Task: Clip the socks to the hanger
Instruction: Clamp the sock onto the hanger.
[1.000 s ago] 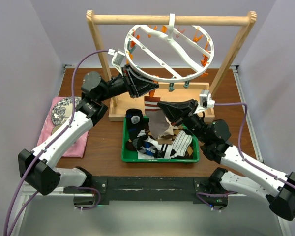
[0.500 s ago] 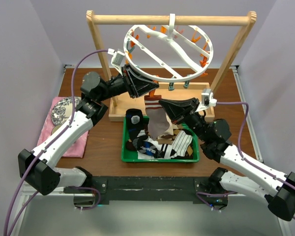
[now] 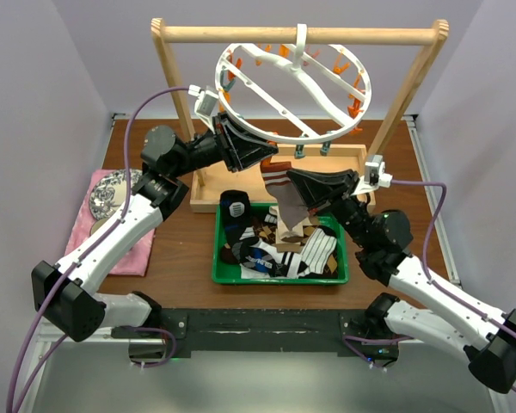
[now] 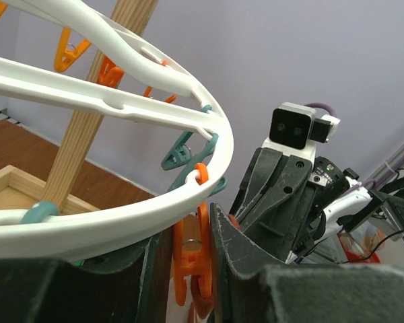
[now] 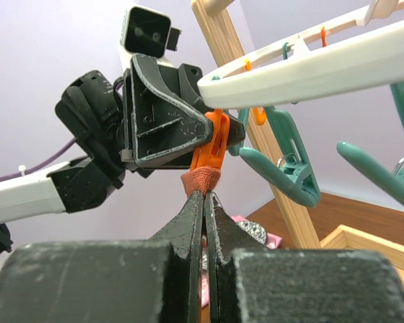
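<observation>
The white ring hanger point(image 3: 267, 129) hangs from a wooden bar. My left gripper point(image 3: 269, 156) is shut on an orange peg point(image 4: 190, 259) at the ring's near rim, squeezed between its fingers point(image 4: 237, 269). My right gripper point(image 3: 285, 177) is shut on a beige sock point(image 3: 286, 211) with rust stripes, which hangs down over the tray. In the right wrist view the sock's rust end point(image 5: 203, 180) sticks out of my shut fingertips point(image 5: 205, 196) and touches the bottom of the orange peg point(image 5: 216, 138). More socks point(image 3: 279, 249) lie in the tray.
A green tray point(image 3: 217, 275) sits in the middle. The wooden frame point(image 3: 176, 95) with its base box point(image 3: 205, 200) stands behind it. Teal pegs point(image 5: 286, 168) hang beside the orange one. A pink cloth point(image 3: 129, 249) with a patterned item lies at the left.
My right gripper has risen and moved slightly to the right, lifting the sock higher out of the tray. The left gripper has stayed on the peg.
</observation>
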Available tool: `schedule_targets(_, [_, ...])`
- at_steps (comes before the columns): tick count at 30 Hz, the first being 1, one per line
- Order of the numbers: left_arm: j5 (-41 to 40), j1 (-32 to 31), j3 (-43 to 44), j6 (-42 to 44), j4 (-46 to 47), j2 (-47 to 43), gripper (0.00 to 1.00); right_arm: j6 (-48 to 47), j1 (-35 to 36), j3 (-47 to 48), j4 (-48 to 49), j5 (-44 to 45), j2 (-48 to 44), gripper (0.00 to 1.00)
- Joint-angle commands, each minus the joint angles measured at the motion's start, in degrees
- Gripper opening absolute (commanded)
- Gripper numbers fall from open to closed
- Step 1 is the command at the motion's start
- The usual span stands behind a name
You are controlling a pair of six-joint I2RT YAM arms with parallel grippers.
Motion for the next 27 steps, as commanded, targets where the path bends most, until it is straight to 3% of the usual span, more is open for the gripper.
schedule_targets(1, [8.3,-0.8,0.4,3.1,-1.6,-0.9,0.0,0.3,-0.6,1.8,2.3,-0.1,-1.2,0.0])
schedule_targets(19, [6.3,-0.8,1.0,5.8,-3.6,-0.8,0.02,-2.5,-1.3,6.1,0.5,0.8,1.2,0.0])
schedule_targets(21, [6.3,-0.7,1.2,5.4,-3.8,-0.8,0.12,-2.7,-1.2,6.6,-0.3,0.1,1.9,0.0])
schedule_targets(22, [6.1,-0.7,1.3,5.2,-4.3,-0.9,0.29,-2.8,-1.2,6.6,-0.5,0.0,2.0,0.0])
schedule_targets(24, [5.3,-0.8,1.9,5.3,-4.7,-1.0,0.41,-3.3,-1.3,6.6,-1.7,-0.1,2.2,0.0])
schedule_targets(25, [4.9,-0.7,2.2,5.4,-5.3,-1.0,0.64,-3.4,-1.2,6.6,-2.0,-0.1,2.1,0.0])
schedule_targets(27, [4.1,-0.7,2.6,5.6,-5.4,-1.1,0.8,-4.1,-1.3,6.7,-3.8,-0.6,2.1,0.0])
